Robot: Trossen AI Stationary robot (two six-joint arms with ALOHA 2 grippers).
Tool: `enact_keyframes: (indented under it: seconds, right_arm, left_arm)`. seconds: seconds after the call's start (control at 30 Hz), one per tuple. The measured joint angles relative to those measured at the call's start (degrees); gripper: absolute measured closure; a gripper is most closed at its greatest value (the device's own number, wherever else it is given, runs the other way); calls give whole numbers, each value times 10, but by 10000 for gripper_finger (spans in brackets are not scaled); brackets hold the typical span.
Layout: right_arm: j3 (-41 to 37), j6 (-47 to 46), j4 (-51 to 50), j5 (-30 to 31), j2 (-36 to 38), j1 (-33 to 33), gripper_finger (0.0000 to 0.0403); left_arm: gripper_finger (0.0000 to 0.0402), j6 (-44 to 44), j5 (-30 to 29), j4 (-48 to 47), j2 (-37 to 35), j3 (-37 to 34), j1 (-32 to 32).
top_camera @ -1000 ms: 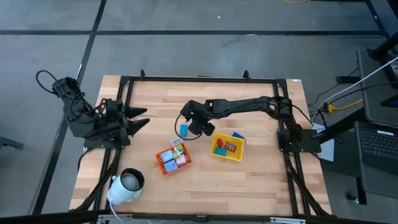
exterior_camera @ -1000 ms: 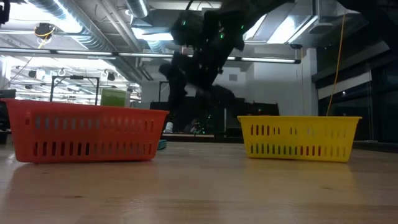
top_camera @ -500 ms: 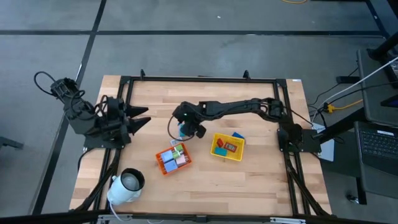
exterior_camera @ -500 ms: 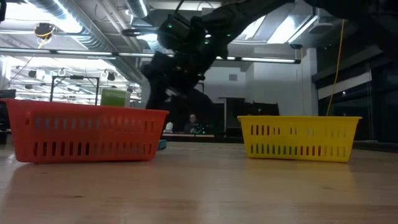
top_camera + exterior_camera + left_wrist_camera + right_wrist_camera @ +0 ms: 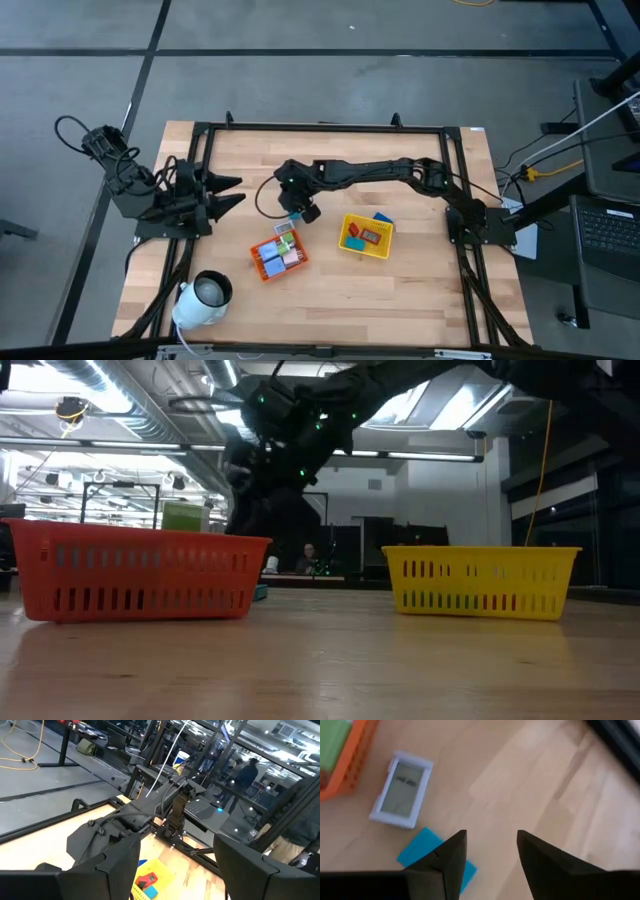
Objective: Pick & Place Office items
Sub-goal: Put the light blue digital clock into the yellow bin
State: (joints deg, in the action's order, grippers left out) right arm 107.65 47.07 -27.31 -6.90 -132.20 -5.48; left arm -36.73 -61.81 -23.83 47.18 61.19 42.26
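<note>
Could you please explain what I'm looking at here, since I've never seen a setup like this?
It is a wooden table with two dark robot arms, photographed from above, from table height, and from each arm's wrist. The left gripper waits at the table's left side, its fingers apart. The right gripper reaches to the middle, above a blue block lying beside a small white gadget with a screen; its fingers are apart and hold nothing. An orange tray and a yellow tray hold small coloured office items. A white cylinder lies at the near left corner. People show in the room behind.
</note>
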Motion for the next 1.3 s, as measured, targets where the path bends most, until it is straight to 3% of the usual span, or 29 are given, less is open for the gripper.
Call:
enact_keyframes:
  seconds: [0.27, 0.5, 0.77, 1.1, 1.3]
  right_arm:
    - [-71, -16, 22, 8, 0, 1, 225]
    - [-82, -28, 4, 65, 4, -2, 225]
    - [-79, -63, -120, 90, 9, -42, 231]
    - [-83, -119, -238, 109, 32, -82, 275]
    - [-87, -172, -303, 76, 50, -101, 286]
  left_arm:
    - [155, 0, 2, 13, 0, 0, 0]
    - [155, 0, 10, 27, 7, 0, 0]
    - [155, 5, 15, 32, 27, 0, 0]
    - [155, 11, 20, 33, 44, 0, 0]
    - [155, 33, 20, 33, 44, 0, 0]
